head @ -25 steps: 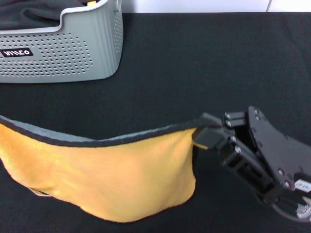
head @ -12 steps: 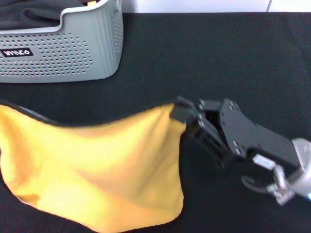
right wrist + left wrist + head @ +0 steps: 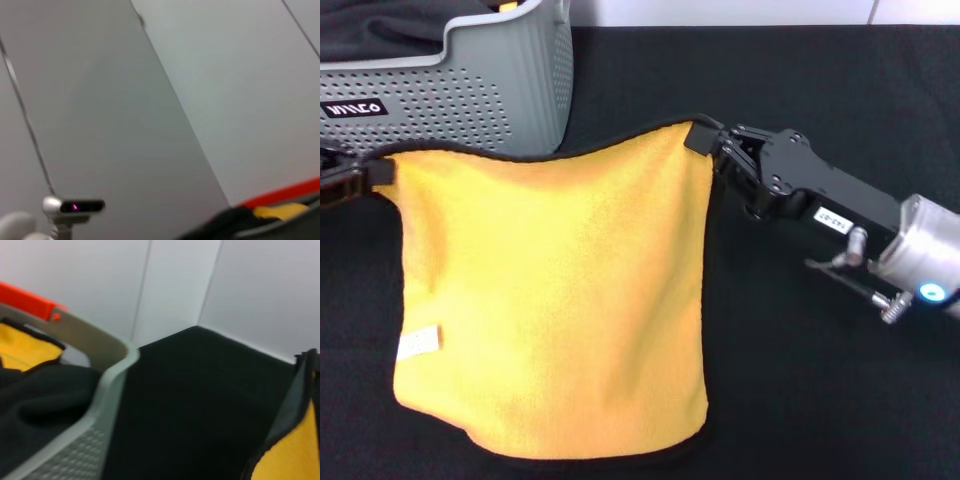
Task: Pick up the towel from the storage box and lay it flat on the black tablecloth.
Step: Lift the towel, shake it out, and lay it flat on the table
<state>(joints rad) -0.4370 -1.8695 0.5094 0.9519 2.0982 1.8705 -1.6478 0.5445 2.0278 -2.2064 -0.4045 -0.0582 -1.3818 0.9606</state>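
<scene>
The orange-yellow towel (image 3: 550, 300) is spread wide over the black tablecloth (image 3: 800, 80), plush side toward the head camera, with its white tag (image 3: 418, 343) near the lower left. My right gripper (image 3: 705, 140) is shut on the towel's far right corner. At the picture's left edge my left gripper (image 3: 345, 178) is shut on the far left corner. The top edge runs nearly taut between them, just in front of the grey storage box (image 3: 450, 100). In the left wrist view the towel's black-edged corner (image 3: 292, 445) shows beside the storage box rim (image 3: 107, 385).
Dark grey fabric (image 3: 40, 405) and a bit of yellow cloth (image 3: 25, 347) lie inside the box. A pale wall stands behind the table. The right wrist view shows mostly wall and a small silver camera device (image 3: 75, 206).
Both grippers carried the towel's top edge away from me toward the box. The towel went from a sagging fold to a wide, stretched sheet.
</scene>
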